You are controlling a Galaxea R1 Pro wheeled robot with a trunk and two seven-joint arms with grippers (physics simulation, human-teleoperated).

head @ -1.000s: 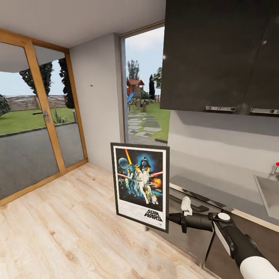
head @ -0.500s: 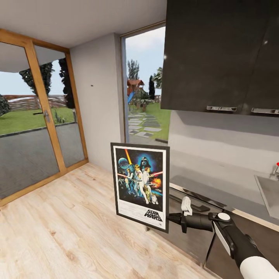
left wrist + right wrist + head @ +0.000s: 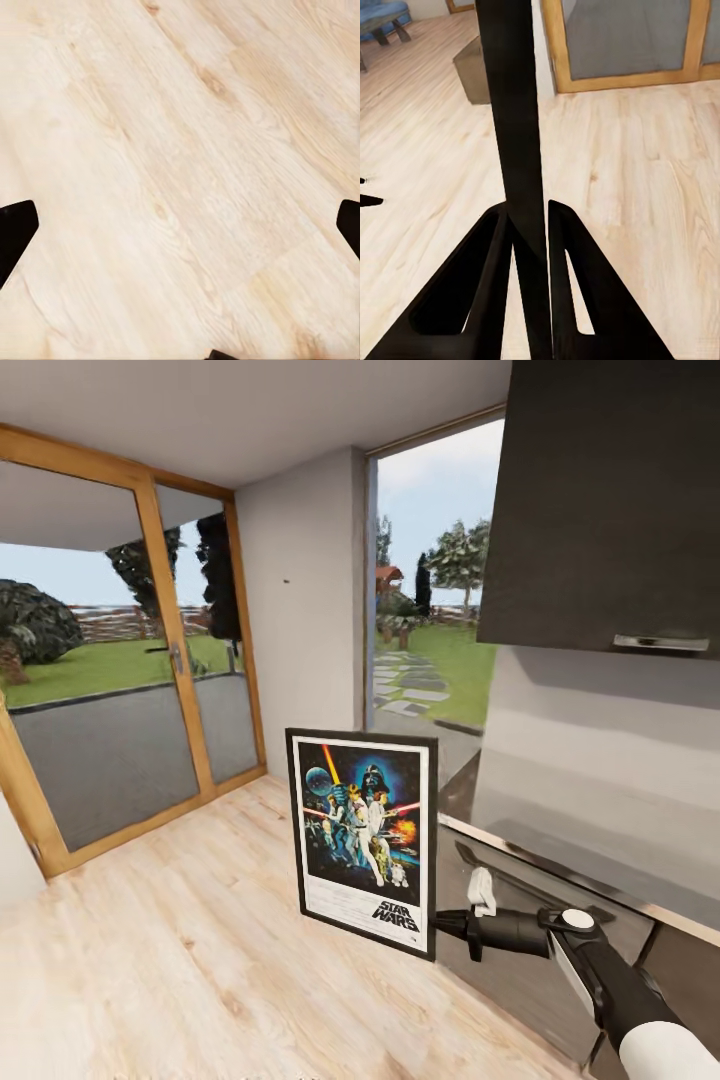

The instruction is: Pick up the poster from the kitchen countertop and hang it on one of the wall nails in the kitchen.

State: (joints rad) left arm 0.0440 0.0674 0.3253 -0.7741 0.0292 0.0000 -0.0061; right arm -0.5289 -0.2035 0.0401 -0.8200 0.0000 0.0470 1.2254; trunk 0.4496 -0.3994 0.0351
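The poster (image 3: 362, 845) hangs upright above the floor, picture side facing the head camera, with my right gripper (image 3: 440, 923) shut on its right lower edge. In the right wrist view the frame's edge (image 3: 514, 112) runs as a dark strip between the two fingers (image 3: 472, 292), pinched at the gripper (image 3: 528, 225). A wall nail (image 3: 286, 580) is a dark speck on the pale wall strip between the glass door and the window. The kitchen countertop (image 3: 500, 815) runs glossy along the right. My left gripper (image 3: 180, 225) is open over bare wooden floor.
A dark upper cabinet (image 3: 610, 510) hangs at the right above the counter. A wood-framed glass door (image 3: 120, 690) fills the left wall, and a tall window (image 3: 425, 620) stands beside the nail's wall. Light wooden floor (image 3: 180, 960) stretches ahead.
The camera has turned left, so door, wall and cabinet have slid right in the picture and the sink has left view. Poster and right gripper keep their place in the picture.
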